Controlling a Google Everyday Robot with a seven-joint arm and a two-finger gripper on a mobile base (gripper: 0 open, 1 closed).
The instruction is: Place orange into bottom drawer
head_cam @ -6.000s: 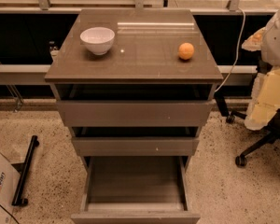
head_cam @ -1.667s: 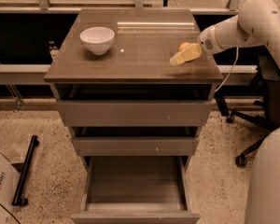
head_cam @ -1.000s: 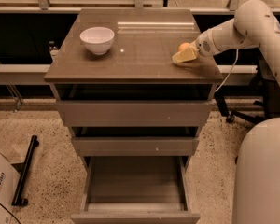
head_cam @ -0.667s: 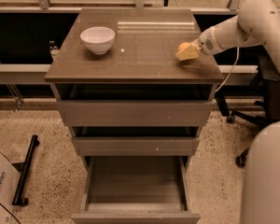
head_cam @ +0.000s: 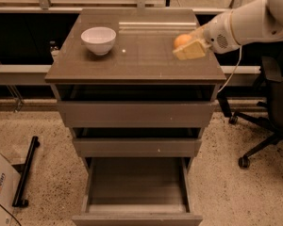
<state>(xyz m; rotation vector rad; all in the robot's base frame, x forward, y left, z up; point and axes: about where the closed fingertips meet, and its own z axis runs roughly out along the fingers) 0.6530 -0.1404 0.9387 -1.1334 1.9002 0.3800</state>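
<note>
One orange (head_cam: 180,39) in the gripper (head_cam: 185,45)
We saw its jaws closed on the fruit above the right side of the cabinet (head_cam: 132,60); the bottom drawer (head_cam: 137,187) stood open.

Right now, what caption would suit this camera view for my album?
The robot's pincer at the orange by the cabinet top's right edge, with the bottom drawer open below.

The arm (head_cam: 247,21) is a thick, smooth white shell with rounded contours, and a small round patch of dark perforations (head_cam: 221,40) marks its wrist end. Its pincer (head_cam: 187,47) is pale tan and blocky, over the right side of the cabinet's surface (head_cam: 141,62).
</note>
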